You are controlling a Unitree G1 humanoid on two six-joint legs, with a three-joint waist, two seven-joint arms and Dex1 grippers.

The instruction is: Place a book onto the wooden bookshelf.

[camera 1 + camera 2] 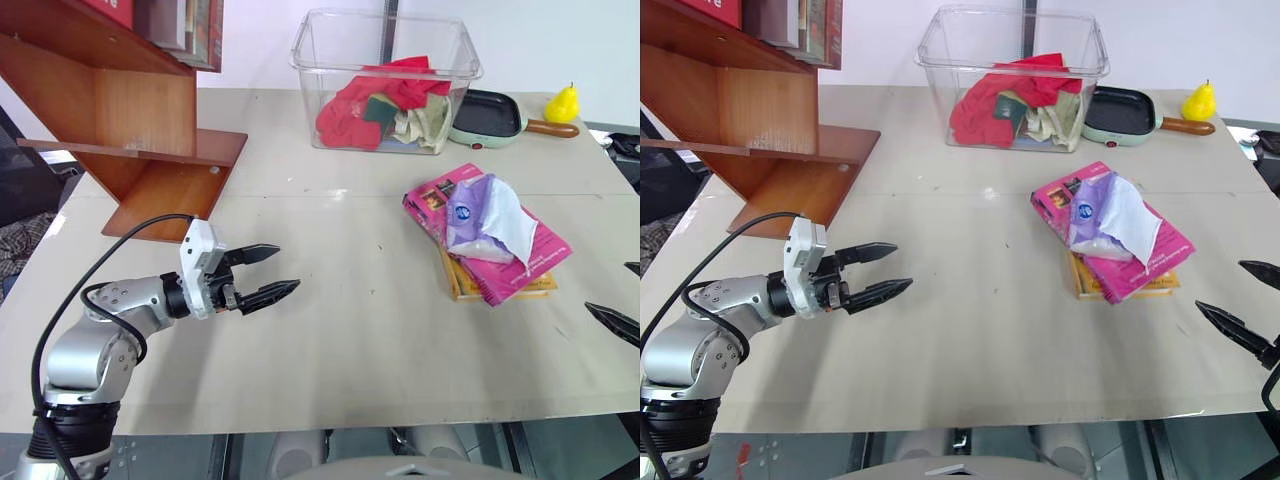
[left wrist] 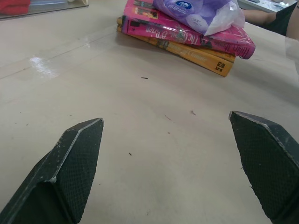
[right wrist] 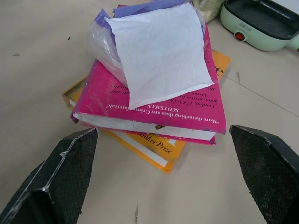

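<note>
A: Where's the thick magenta-pink paperback book (image 1: pixel 500 245)?

B: On the yellow-orange book (image 3: pixel 154 148), under a purple-white plastic tissue pack (image 1: pixel 490 218) — well right of the slanted reddish-brown wooden bookshelf (image 1: pixel 130 120). Its short side lies across my right gripper (image 1: pixel 1240 300), jaws spread, empty, just beside it.

A: Left gripper (image 1: pixel 262 275)?

B: Wide too, empty, nearer the shelf — right's closer, imo.

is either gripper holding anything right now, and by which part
Nothing is held. The left gripper and right gripper are both open over the table, apart from the thick magenta-pink book.
</note>
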